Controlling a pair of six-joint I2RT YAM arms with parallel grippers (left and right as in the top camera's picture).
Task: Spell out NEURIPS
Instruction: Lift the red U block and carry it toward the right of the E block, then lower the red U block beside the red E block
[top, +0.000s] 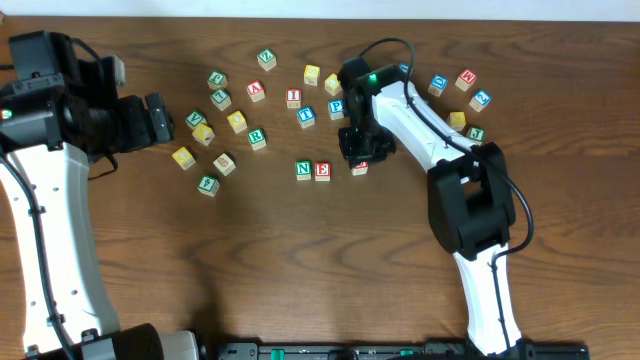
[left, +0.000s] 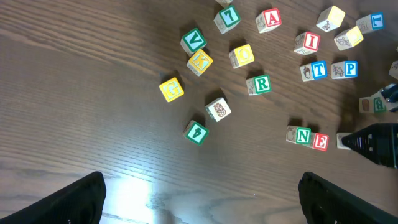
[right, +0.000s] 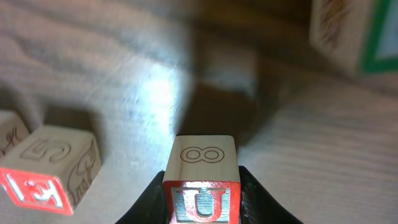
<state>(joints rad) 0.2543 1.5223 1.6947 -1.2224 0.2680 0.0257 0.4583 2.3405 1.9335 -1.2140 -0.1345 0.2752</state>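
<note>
Carefully, with the right gripper (right: 202, 202) clamped on U (right: 200, 160), set it just beside E (right: 46, 171) at lower left, squared to it; left gripper (left: 202, 205) gapes empty.

Letters and numerals on wooden cubes across the table (top: 300, 260).

Side by side near the table's middle, the N cube (left: 302, 135) shows a green N and the E cube (left: 319, 142) a red E. Toward the far edge stand the R cube (left: 259, 84) with a green R, the A cube (left: 270, 19) with a red A, the I cube (left: 308, 42) with a red I, and, near each other, the T cube (left: 318, 70) and P cube (left: 348, 69), both blue-lettered. Further toward the left edge are the V cube (left: 193, 41), green V; the yellow K cube (left: 199, 61) and G cube (left: 171, 89); the 4 cube (left: 196, 132) and 7 cube (left: 227, 17), green numerals. The U cube (right: 201, 193) bears a red U on top and an engraved 8 on one side.
</note>
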